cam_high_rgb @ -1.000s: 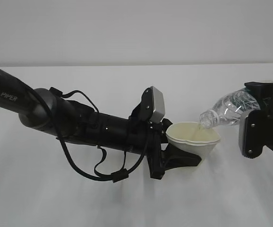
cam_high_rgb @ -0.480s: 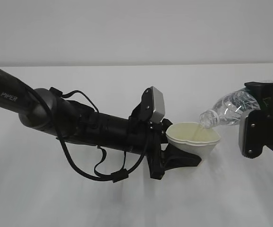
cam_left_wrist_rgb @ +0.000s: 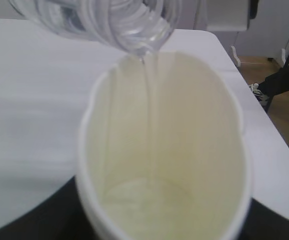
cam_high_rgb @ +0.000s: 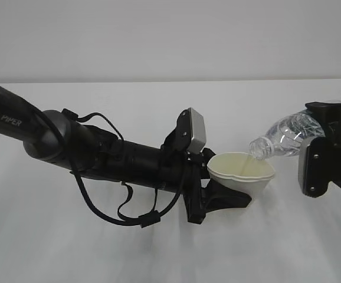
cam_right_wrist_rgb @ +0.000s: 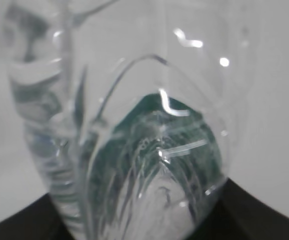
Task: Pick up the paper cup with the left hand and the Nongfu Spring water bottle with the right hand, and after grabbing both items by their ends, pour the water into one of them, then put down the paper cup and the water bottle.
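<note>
- Left hand [cam_high_rgb: 232, 197] black jaws clamp the small white paper cup [cam_high_rgb: 242, 172], squeezed oval, above the white table [cam_high_rgb: 158, 253]
- Right hand [cam_high_rgb: 324, 162] grips the clear ribbed plastic water bottle [cam_high_rgb: 282, 138], tilted, neck over the cup's rim, thin stream entering

Black cabled arm [cam_high_rgb: 99, 156] — white "PIPER" lettering [cam_high_rgb: 11, 119]

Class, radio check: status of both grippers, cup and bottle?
Left gripper shut on paper cup. Right gripper shut on water bottle, tilted, pouring into cup. Nothing in the way.
</note>
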Robot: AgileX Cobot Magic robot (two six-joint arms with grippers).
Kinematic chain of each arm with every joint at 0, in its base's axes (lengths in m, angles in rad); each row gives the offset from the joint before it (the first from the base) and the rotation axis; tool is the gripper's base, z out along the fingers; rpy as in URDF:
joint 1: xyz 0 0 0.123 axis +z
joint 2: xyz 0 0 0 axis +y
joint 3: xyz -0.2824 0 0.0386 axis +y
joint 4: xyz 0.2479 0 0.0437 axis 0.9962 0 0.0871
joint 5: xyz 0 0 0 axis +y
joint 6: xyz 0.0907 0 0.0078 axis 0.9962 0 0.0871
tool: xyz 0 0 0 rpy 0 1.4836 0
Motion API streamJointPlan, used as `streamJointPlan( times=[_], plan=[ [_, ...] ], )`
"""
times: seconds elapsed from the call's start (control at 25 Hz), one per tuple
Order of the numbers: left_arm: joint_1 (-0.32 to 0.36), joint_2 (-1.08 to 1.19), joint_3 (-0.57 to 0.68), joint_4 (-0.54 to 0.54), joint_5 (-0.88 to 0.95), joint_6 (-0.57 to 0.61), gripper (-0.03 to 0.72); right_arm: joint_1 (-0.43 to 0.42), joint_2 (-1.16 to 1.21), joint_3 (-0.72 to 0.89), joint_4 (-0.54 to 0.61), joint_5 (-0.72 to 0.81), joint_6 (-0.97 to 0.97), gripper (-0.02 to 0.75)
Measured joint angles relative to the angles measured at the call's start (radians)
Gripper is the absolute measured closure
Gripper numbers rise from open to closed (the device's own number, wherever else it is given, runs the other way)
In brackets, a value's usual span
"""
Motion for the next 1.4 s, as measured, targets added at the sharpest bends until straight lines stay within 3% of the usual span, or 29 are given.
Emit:
streamJointPlan(
  times=[1.4],
  plan=[
    [0.0,0.0,0.0,0.0,0.0,0.0,0.292,0.0,0.0,0.0,-0.01,-0.006,-0.001,0.331]
  ],
)
